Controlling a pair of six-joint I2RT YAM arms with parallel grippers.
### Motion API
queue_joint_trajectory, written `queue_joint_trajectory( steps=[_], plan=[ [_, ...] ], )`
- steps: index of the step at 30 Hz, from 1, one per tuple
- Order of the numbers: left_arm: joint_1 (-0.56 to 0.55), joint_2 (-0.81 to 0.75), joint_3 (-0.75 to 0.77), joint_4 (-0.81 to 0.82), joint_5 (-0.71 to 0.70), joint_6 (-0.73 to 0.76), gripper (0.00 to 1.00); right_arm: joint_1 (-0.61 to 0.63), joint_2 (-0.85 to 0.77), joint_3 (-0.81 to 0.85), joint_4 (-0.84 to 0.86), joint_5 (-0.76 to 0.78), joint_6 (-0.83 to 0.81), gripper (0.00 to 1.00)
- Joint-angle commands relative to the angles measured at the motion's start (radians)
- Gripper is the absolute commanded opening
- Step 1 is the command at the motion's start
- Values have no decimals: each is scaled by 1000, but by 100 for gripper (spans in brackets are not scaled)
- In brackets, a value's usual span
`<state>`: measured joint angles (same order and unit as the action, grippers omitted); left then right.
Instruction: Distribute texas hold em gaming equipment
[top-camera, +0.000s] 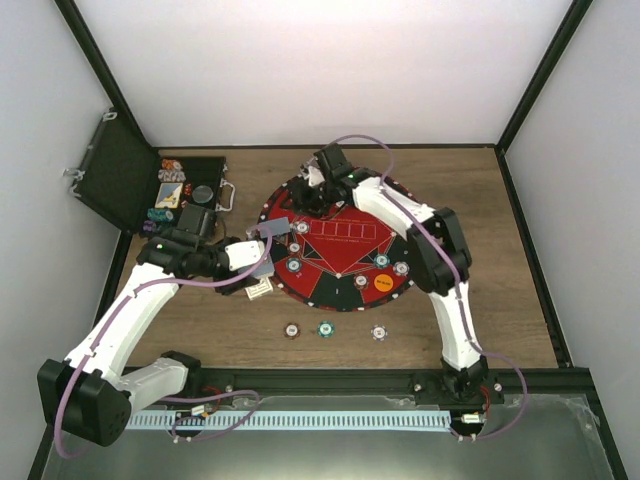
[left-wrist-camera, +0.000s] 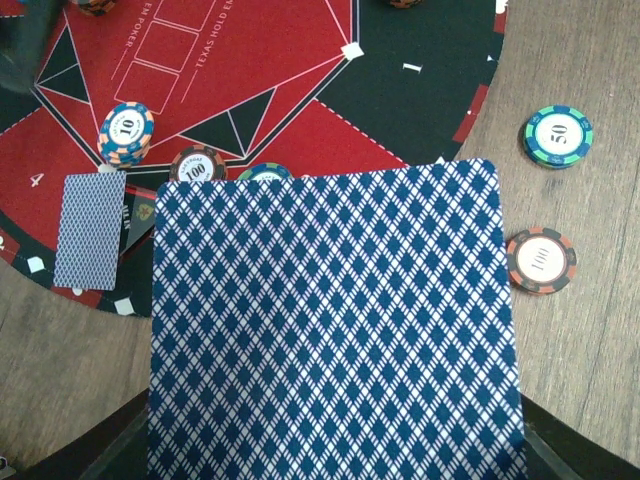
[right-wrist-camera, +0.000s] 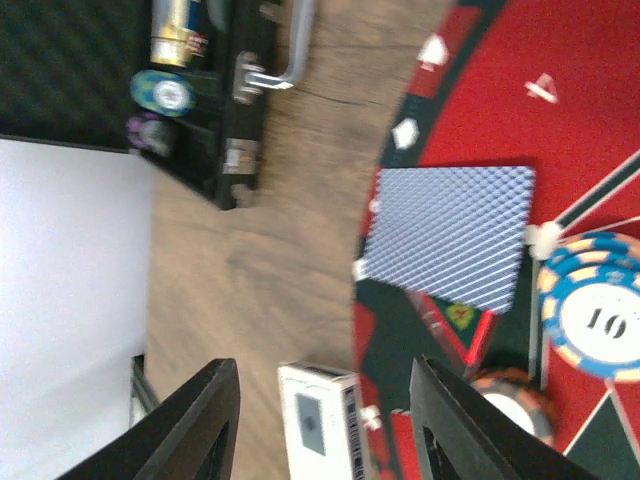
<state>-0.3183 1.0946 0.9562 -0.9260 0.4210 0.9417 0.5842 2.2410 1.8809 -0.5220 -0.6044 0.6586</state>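
Observation:
My left gripper is shut on a deck of blue-diamond-backed playing cards that fills the left wrist view and hides the fingers. It holds the deck over the left edge of the round red and black poker mat. A card lies face down on the mat by seat 4, and also shows in the right wrist view. A "10" chip stack and a "100" chip sit beside it. My right gripper is open and empty, at the mat's far side.
Three chips lie on the wood in front of the mat. An orange button and several chips sit on the mat's near right. A white card box lies left of the mat. The open black case stands at far left.

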Motion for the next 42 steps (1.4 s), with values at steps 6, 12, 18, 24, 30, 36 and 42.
queue_joint_trajectory(
  steps=[6,12,18,24,30,36,42],
  plan=[
    [6,-7,26,6,35,1,4,27,-418,-461,346,-132,103,65],
    [4,5,27,10,44,6,4,77,-607,-789,626,-210,251,72],
    [4,11,26,12,50,5,4,160,-618,-821,689,-216,296,74],
    [2,10,30,10,48,2,4,206,-543,-776,726,-235,314,74],
    [3,5,32,6,51,3,4,235,-459,-702,747,-261,326,72],
    [3,5,34,6,55,4,4,253,-389,-634,753,-278,337,71],
    [3,-5,39,1,57,6,4,251,-358,-631,750,-283,335,67]
  ],
)
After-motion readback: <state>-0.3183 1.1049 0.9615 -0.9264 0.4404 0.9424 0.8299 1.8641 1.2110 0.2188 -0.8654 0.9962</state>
